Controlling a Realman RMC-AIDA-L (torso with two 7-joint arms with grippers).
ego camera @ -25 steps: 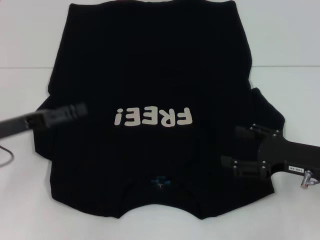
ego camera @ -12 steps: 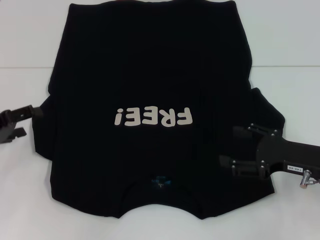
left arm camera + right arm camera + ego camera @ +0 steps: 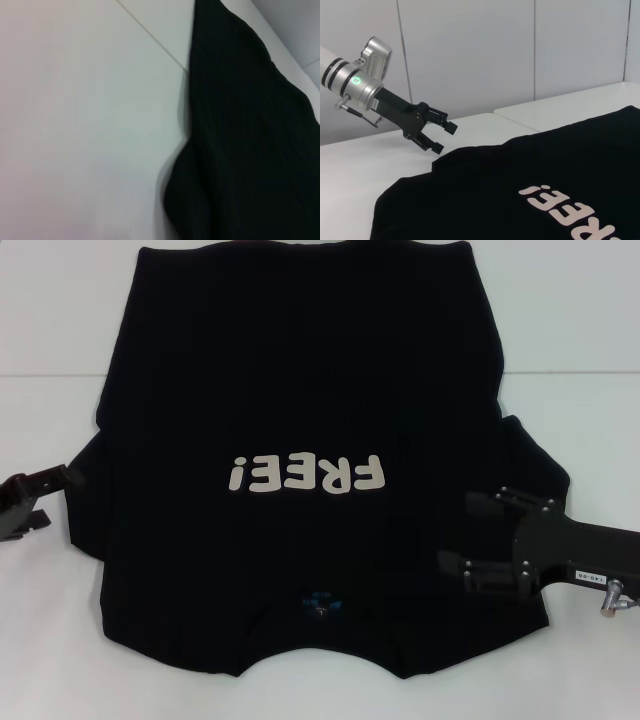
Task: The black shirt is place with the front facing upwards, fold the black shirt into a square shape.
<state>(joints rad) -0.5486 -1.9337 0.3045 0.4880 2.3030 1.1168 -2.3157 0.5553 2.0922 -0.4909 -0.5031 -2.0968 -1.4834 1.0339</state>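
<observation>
Left pincer (image 3: 60, 492) spread beside black shirt (image 3: 300, 390) sleeve; right pincer (image 3: 468, 535) spread over opposite sleeve.

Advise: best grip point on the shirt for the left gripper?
Pinch the shirt at its left sleeve edge, coming in from the left. That edge lies flat and free on the table, right beside the left gripper, whose jaws are open.
</observation>
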